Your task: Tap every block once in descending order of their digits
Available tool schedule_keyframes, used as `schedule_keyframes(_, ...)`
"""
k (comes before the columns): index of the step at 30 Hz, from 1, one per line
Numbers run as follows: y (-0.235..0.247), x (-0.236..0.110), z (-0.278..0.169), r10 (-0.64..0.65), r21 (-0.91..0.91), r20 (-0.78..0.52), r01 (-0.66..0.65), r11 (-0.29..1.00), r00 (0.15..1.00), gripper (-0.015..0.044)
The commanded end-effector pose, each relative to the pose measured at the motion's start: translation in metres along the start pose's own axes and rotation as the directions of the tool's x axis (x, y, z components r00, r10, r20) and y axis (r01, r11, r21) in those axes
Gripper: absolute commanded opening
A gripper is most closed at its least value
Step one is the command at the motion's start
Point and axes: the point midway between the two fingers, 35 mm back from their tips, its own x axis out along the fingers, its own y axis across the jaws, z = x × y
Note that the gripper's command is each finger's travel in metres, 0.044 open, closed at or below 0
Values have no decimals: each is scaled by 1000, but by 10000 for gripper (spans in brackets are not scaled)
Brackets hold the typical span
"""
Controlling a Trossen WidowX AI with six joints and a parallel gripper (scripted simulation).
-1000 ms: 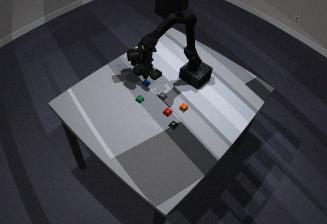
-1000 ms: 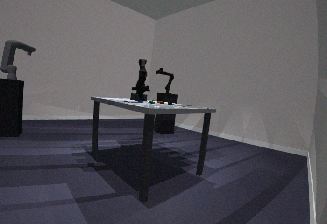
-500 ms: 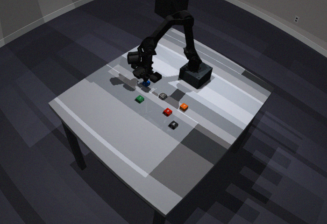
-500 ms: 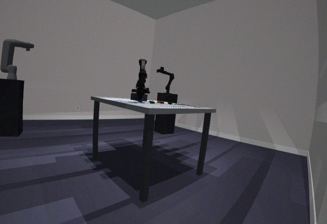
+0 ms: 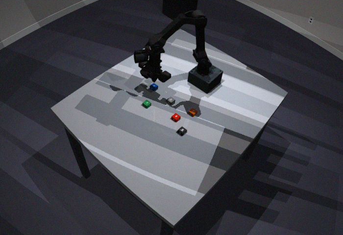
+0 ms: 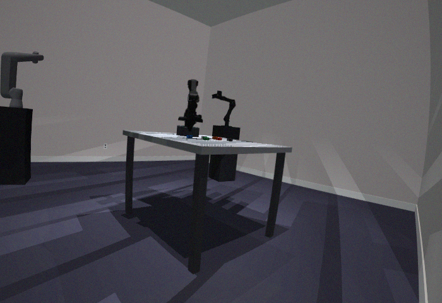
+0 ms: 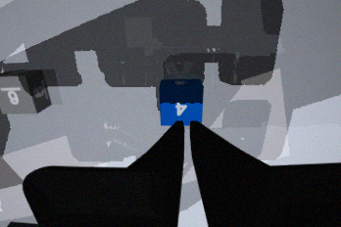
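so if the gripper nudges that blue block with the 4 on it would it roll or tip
Probably neither. The blue block is a squat cube resting flat on the table, so it would likely slide, not roll. It looks rigid, with sharp edges. It seems small, so even a light nudge from the shut gripper might shift it.
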Motion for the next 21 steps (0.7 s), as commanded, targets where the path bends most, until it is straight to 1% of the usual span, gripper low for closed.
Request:
schedule_keyframes(1,-2,-31,5,-5,22,25,4,1000,1000,20)
schedule_keyframes(3,-2,-56,4,-5,15,23,5,1000,1000,20)
schedule_keyframes(5,-1,-72,2,-5,1,17,5,1000,1000,20)
schedule_keyframes(10,0,-78,4,-5,-5,15,5,1000,1000,20)
schedule_keyframes(13,11,-80,37,-4,-5,17,4,1000,1000,20)
schedule_keyframes(18,51,-81,104,0,-4,23,0,1000,1000,20)
schedule_keyframes(21,57,-80,113,0,-4,24,0,1000,1000,20)
